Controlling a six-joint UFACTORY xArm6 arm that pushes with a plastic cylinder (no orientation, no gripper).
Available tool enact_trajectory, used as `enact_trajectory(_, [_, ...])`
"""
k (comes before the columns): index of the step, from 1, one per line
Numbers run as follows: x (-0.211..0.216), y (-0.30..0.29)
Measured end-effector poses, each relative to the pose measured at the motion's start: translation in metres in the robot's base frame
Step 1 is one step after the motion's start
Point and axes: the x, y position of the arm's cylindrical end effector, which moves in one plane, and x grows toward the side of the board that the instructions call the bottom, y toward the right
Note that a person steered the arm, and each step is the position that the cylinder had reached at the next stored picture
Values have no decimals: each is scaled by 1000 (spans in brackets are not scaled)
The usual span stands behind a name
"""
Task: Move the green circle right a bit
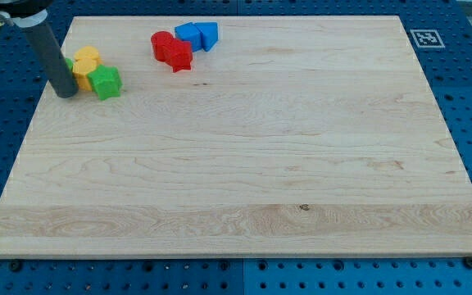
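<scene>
My tip point(65, 93) rests on the board at the view's top left. A thin sliver of a green block point(70, 65) shows at the rod's right edge; the rod hides most of it, so I cannot make out its shape. Just right of the rod are two yellow blocks, one point(87, 57) above the other point(83, 79). A green star-shaped block point(106, 82) touches the lower yellow one on its right. My tip is just left of the lower yellow block, close to it.
Further right along the view's top sit a red round block point(163, 43) and a red star point(178, 56), touching. A blue block point(189, 34) and a second blue block point(208, 34) lie next to them. The wooden board point(244, 164) lies on a blue pegboard.
</scene>
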Motion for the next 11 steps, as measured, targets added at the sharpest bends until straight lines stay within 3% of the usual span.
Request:
enact_trajectory(3, [-7,30])
enact_trajectory(5, [26,-16])
enact_trajectory(7, [22,-47])
enact_trajectory(8, [9,-47])
enact_trajectory(9, [-33,-46])
enact_trajectory(11, [-54,-44])
